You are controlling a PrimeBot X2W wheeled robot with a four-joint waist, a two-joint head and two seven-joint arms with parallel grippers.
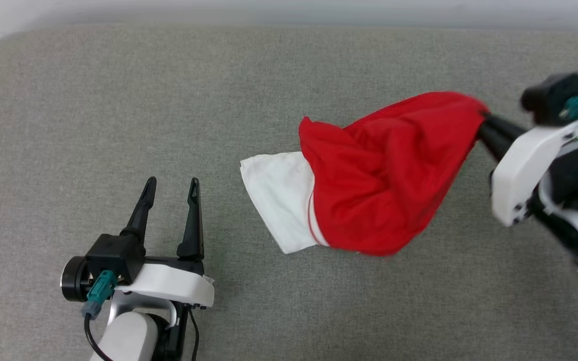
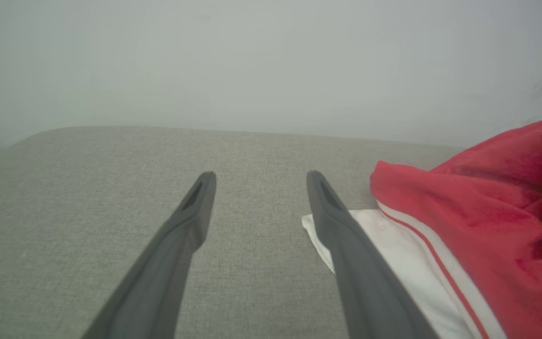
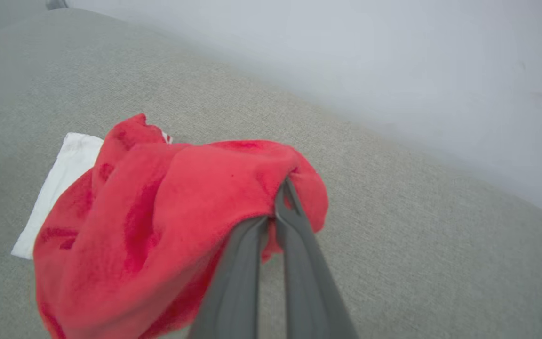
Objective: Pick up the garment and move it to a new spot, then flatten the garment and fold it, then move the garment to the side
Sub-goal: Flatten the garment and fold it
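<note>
Beneath everything lies one wide grey woven-fabric cushion surface (image 1: 118,100) with a pale wall along its far edge. On it, right of the middle, is the one garment (image 1: 384,175), a soft red jersey shirt bunched into folds. Its long axis runs on a slant from my left and near side to my right and far side. Its low end is the single white short sleeve (image 1: 279,200) that shows, lying flat on the cushion and pointing toward my left. Its high end is a red edge, raised off the cushion and pulled to a point on my right. A thin red stripe runs where white meets red.

My right gripper (image 1: 484,125) has its two dark fingers pressed together, pinching that raised red edge. My left gripper (image 1: 172,185) is over bare cushion near the sleeve, not touching it, its two fingers spread wide around nothing.
</note>
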